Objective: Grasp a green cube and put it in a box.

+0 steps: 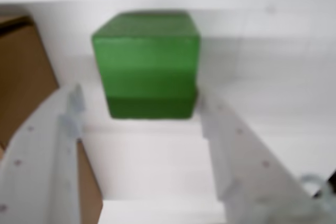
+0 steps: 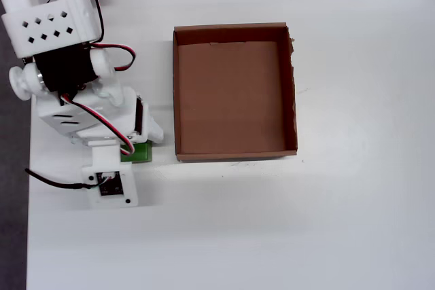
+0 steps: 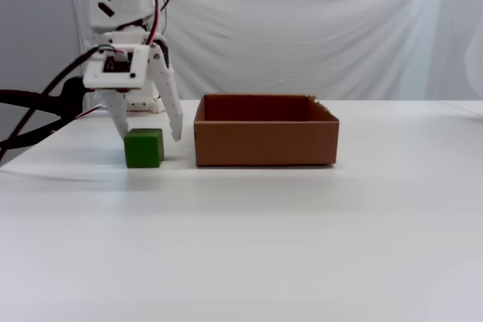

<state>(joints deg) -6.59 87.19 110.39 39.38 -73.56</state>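
White tabletop [image 3: 302,231], white cloth backdrop [image 3: 317,28] draped behind. Sat on that tabletop: green cube [image 3: 143,148], just left of the box [image 3: 266,141] in the fixed view, a narrow gap between them. Stood upright, flat on the surface, not lifted. Showed in the overhead view as only a green sliver [image 2: 141,153] beside the box's lower-left corner [image 2: 178,156], mostly hidden under the white arm [image 2: 75,93]. Hung above the cube, pointing down: gripper [image 3: 148,136], partly open, one finger [image 3: 118,120] off the cube's top-left edge, the other [image 3: 170,111] down past its right side, toward the box. Looked blurred in the wrist view, yet showed the cube [image 1: 147,64] between and just beyond the two white fingertips, gripper [image 1: 137,103] parted wider than the cube. Could not tell whether the right fingertip [image 1: 207,109] touched the cube's lower corner. Brown cardboard wall [image 1: 23,72] at the left edge of that view. Box interior [image 2: 231,96] bare brown cardboard.
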